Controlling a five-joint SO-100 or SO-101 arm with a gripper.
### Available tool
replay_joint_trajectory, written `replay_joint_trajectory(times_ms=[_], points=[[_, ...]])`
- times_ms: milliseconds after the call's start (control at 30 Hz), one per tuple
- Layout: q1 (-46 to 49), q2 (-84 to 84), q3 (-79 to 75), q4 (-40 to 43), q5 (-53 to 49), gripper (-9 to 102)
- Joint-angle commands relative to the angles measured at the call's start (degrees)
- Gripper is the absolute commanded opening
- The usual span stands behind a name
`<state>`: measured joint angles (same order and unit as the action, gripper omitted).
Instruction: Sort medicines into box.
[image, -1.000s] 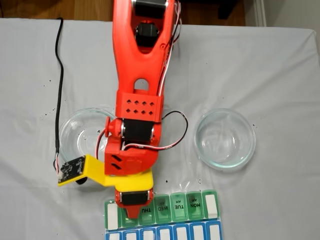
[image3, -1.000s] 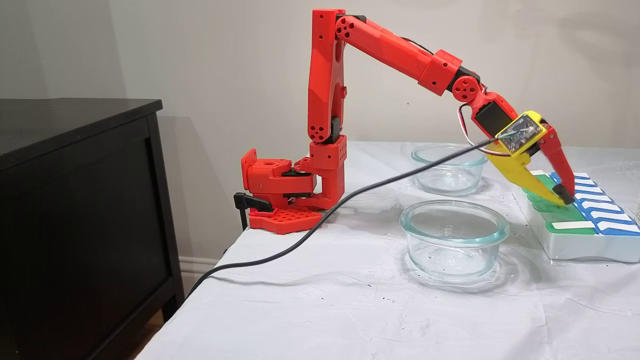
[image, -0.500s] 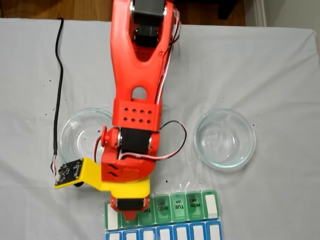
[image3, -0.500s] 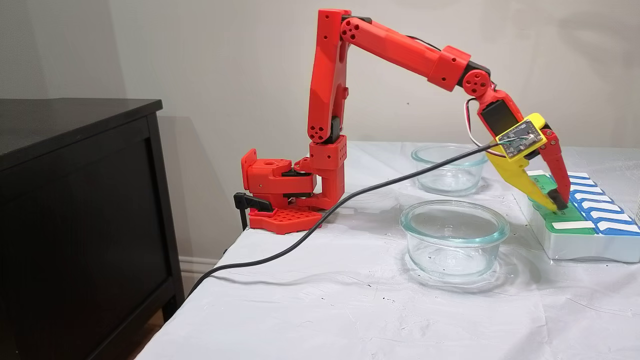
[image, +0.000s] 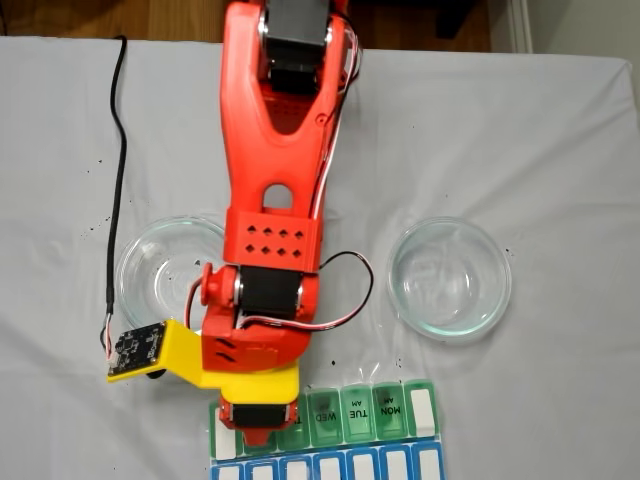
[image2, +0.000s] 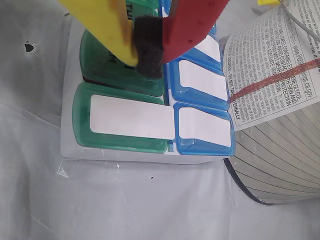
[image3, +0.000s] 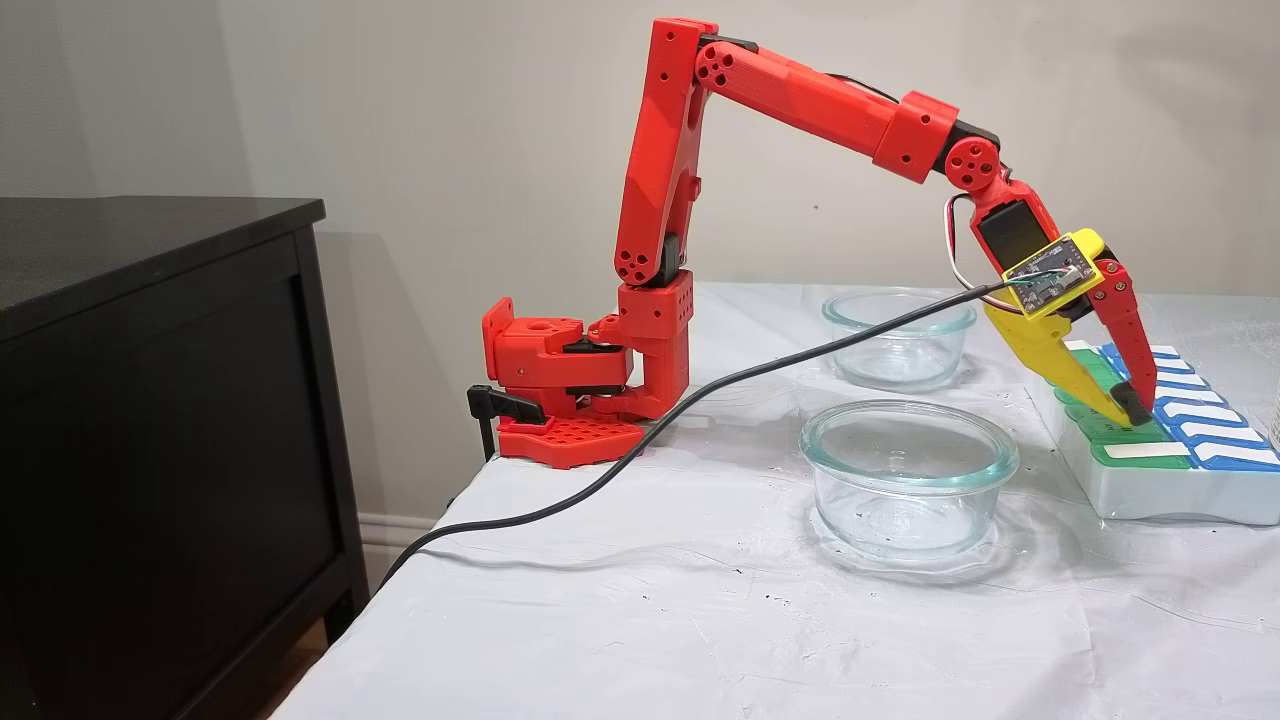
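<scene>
The box (image: 388, 412) lies at the bottom edge of the top-down fixed view, with green lids marked MON, TUE and WED above a blue row. My gripper (image2: 147, 47) is shut, its yellow and red fingers meeting on a black foam pad with nothing seen between them. The tips rest on or just above a closed green lid near the box's (image2: 125, 117) end. From the side, the gripper (image3: 1130, 410) slants down onto the green row of the box (image3: 1150, 495). The medicines are out of view.
Two clear glass bowls (image: 450, 277) (image: 150, 270) flank the arm, both looking empty; from the side they are the near bowl (image3: 908, 480) and the far bowl (image3: 898, 335). A printed cylindrical container (image2: 280, 100) stands beside the box. A black cable (image: 118, 170) trails left. A dark cabinet (image3: 150, 400) stands off the table.
The gripper has stayed in about the same place over the box in the top-down view. The shut tips stayed low on the green lids.
</scene>
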<state>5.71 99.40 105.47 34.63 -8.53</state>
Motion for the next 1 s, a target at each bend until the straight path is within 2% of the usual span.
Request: replay_joint_trajectory(times_ms=[0,967], points=[[-0.7,0.9,-1.4,1.1,-0.9,0],[-2.0,0.0,-3.7,12.5,0.8,0]])
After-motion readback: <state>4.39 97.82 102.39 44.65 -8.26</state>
